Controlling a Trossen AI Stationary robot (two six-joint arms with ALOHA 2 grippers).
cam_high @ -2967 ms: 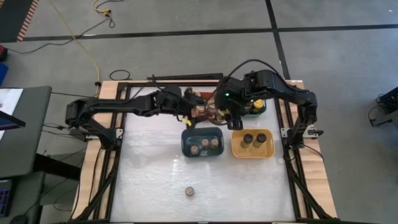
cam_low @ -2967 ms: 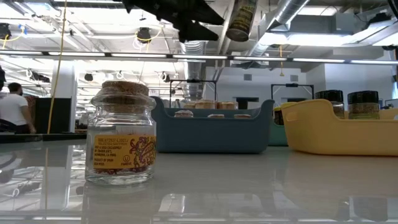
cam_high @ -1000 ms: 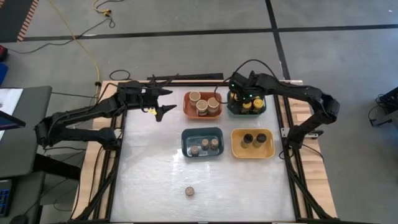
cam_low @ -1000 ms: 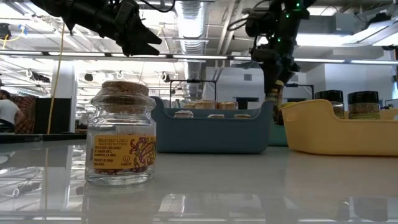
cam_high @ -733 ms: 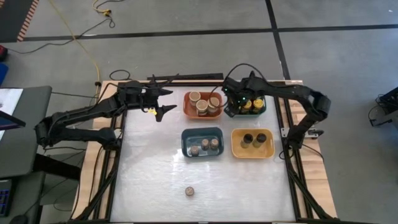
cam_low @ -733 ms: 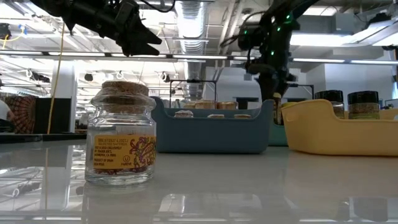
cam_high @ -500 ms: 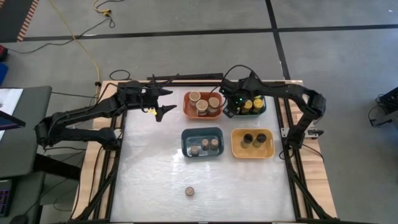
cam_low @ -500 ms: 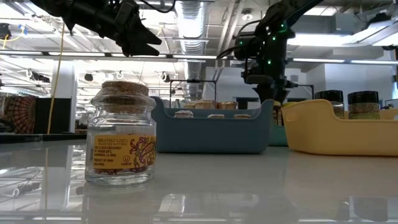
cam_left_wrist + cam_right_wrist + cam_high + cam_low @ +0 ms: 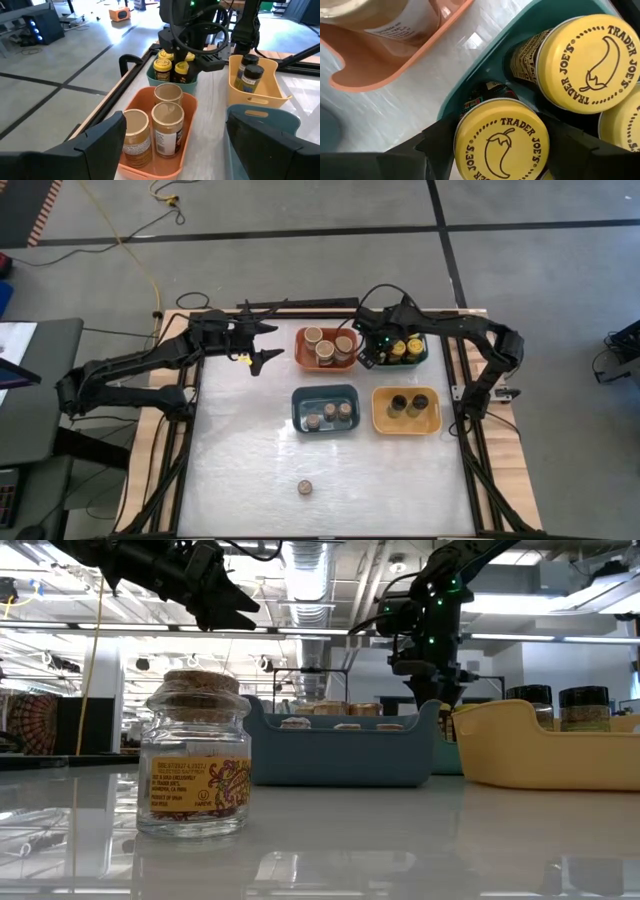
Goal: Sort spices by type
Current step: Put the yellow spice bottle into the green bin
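The right gripper (image 9: 372, 352) stands at the near corner of the small teal bin (image 9: 485, 75), its dark fingers (image 9: 437, 142) spread either side of a yellow-lidded cylindrical spice jar (image 9: 501, 145) without visibly pinching it; in my judgement it should lift straight up to avoid tipping the neighbouring yellow-lidded jars (image 9: 400, 348). The orange bin (image 9: 303, 360) holds three tan-lidded jars (image 9: 326, 346), the blue bin (image 9: 300, 412) three brown-topped jars (image 9: 329, 414), the yellow bin (image 9: 432, 420) two dark-topped jars (image 9: 408, 406). One cork-stoppered glass jar (image 9: 196, 765) remains unsorted at the table's near edge, while the left gripper (image 9: 258, 345) waits spread wide beside the orange bin.
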